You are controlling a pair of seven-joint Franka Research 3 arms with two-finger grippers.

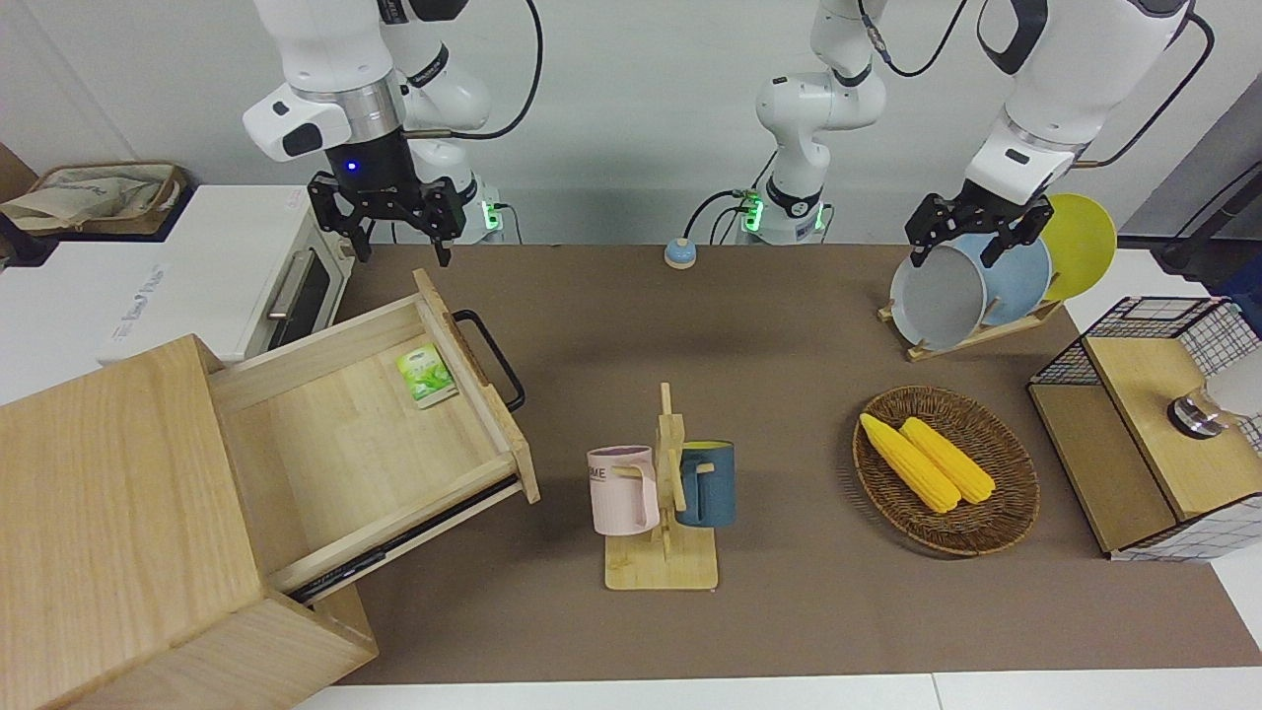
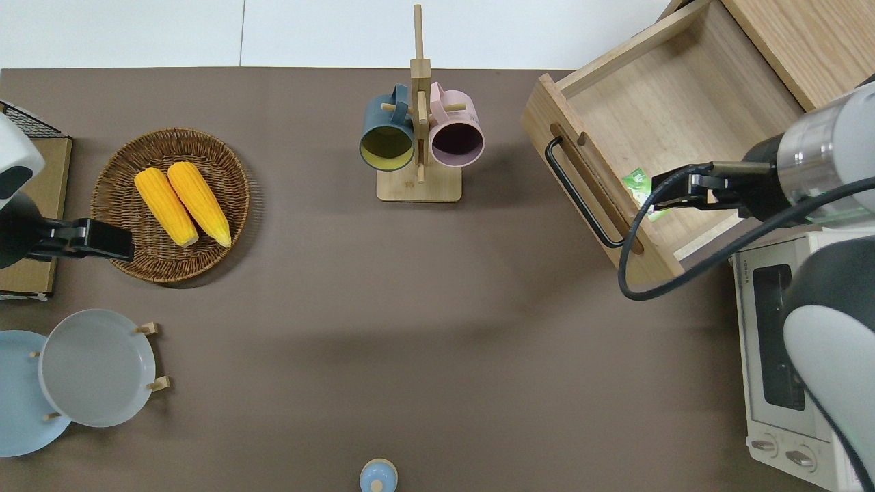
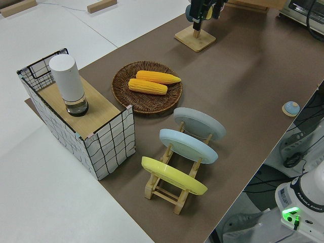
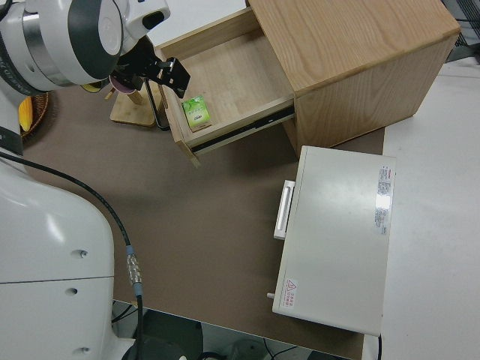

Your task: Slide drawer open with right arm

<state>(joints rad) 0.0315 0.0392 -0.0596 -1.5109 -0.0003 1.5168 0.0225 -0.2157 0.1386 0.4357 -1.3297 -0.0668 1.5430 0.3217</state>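
Note:
The drawer (image 1: 345, 444) stands pulled far out of the big pale wooden box (image 1: 108, 523); it also shows in the overhead view (image 2: 683, 102) and the right side view (image 4: 225, 82). Its black loop handle (image 1: 493, 360) is free. A green packet (image 1: 426, 375) lies inside by the front panel. My right gripper (image 1: 399, 251), blue light lit, hangs open and empty in the air; in the overhead view it shows at the end of its arm, whose wrist is over the drawer's corner nearest the toaster oven. It shows in the right side view (image 4: 171, 72). My left gripper (image 1: 971, 242) is parked and open.
A white toaster oven (image 1: 217, 266) stands beside the box, nearer to the robots. Mid-table is a mug rack (image 1: 663, 493) with two mugs. Toward the left arm's end are a corn basket (image 1: 1020, 493), a plate rack (image 1: 937, 296) and a mesh cabinet (image 1: 1154, 434). A small blue bell (image 1: 679, 253) lies by the robots' edge.

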